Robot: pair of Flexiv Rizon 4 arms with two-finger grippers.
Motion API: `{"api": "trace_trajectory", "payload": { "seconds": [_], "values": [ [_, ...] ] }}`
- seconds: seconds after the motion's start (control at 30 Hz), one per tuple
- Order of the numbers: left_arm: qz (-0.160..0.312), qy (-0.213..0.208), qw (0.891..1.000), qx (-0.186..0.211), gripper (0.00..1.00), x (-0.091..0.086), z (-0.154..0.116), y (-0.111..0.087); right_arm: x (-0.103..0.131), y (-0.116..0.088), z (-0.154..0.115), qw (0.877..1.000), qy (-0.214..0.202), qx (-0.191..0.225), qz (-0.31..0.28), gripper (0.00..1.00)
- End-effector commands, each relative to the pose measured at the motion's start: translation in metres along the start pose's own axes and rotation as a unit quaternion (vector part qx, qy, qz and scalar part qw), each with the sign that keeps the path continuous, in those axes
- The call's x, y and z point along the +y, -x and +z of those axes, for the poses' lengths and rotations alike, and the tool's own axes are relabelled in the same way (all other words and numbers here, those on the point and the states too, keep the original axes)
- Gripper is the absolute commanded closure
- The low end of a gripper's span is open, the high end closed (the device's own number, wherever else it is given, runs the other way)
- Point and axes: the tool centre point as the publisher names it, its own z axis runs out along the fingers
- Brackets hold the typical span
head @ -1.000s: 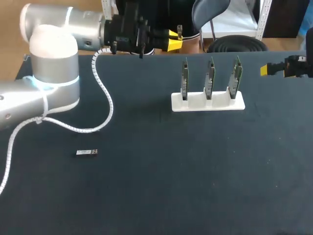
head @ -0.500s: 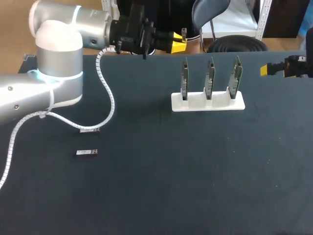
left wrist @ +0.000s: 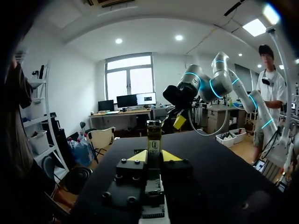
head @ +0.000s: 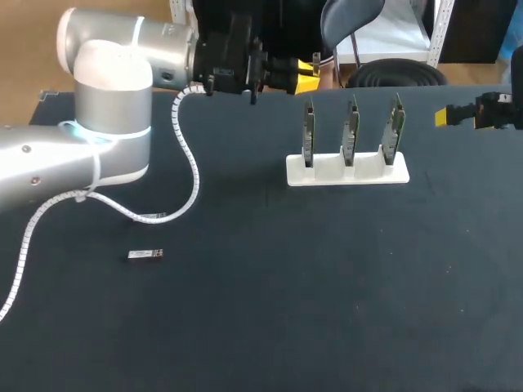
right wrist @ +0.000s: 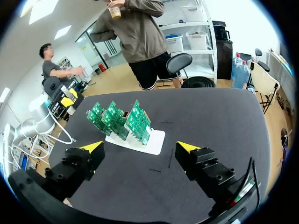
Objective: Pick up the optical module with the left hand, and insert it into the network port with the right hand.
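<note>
A small silver-and-black rectangular optical module (head: 145,255) lies flat on the black worktop (head: 327,286). It sits near the worktop's left edge, about midway between the far and near edges, and nothing is touching it. Its long axis runs parallel to the near edge.

The left arm's yellow-tipped gripper (head: 308,69) hangs over the far edge, pointing toward the right edge, so it faces away from the module. In the left wrist view its tips hold another optical module upright between them. From that claw the module on the worktop lies well apart, back toward the near-left corner. It is just nearer than the loop of white coiled cable (head: 189,167) that sags from the left arm onto the worktop.

The right arm's yellow-tipped gripper (head: 448,117) waits at the right edge, fingers spread wide and empty. It is close to the white stand of three upright green circuit boards (head: 347,167) and much farther from the module than the left arm.

The pickup has already been made.
</note>
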Motion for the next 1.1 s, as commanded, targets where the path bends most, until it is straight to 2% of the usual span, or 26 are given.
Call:
{"api": "trace_trajectory", "payload": {
  "seconds": [0.03, 0.3, 0.37, 0.4, 0.5, 0.63, 0.8, 0.9, 1.0, 1.1],
  "values": [
    [0.005, -0.007, 1.000, 0.001, 1.00, -0.004, -0.003, 0.000, 0.000, 0.000, 0.000, 1.000, 0.000, 0.000, 0.000, 0.00],
    [0.003, -0.018, 1.000, -0.001, 1.00, -0.006, -0.004, 0.001, 0.000, 0.000, 0.000, 1.000, 0.000, 0.000, 0.000, 0.00],
    [0.003, -0.018, 1.000, -0.001, 1.00, -0.006, -0.004, 0.001, -0.004, 0.012, -0.001, 1.000, 0.026, -0.001, -0.017, 0.00],
    [0.003, -0.018, 1.000, -0.001, 1.00, -0.006, -0.004, 0.001, -0.004, 0.019, -0.001, 0.999, 0.034, 0.001, -0.034, 0.00],
    [0.003, -0.018, 1.000, -0.001, 1.00, -0.006, -0.004, 0.001, -0.001, 0.040, -0.001, 0.991, 0.091, 0.010, -0.102, 0.00],
    [0.003, -0.018, 1.000, -0.001, 1.00, -0.006, -0.004, 0.001, 0.008, 0.064, 0.002, 0.965, 0.183, 0.032, -0.184, 0.00],
    [0.003, -0.018, 1.000, -0.001, 1.00, -0.006, -0.004, 0.001, 0.024, 0.081, 0.009, 0.930, 0.248, 0.065, -0.265, 0.00],
    [0.003, -0.018, 1.000, -0.001, 1.00, -0.006, -0.004, 0.001, 0.043, 0.080, 0.012, 0.897, 0.302, 0.091, -0.311, 0.00],
    [0.003, -0.018, 1.000, -0.001, 1.00, -0.006, -0.004, 0.001, 0.061, 0.073, 0.017, 0.865, 0.339, 0.119, -0.350, 0.00],
    [0.003, -0.018, 1.000, -0.001, 1.00, -0.006, -0.004, 0.001, 0.074, 0.068, 0.020, 0.845, 0.362, 0.134, -0.371, 0.00]
  ]
}}
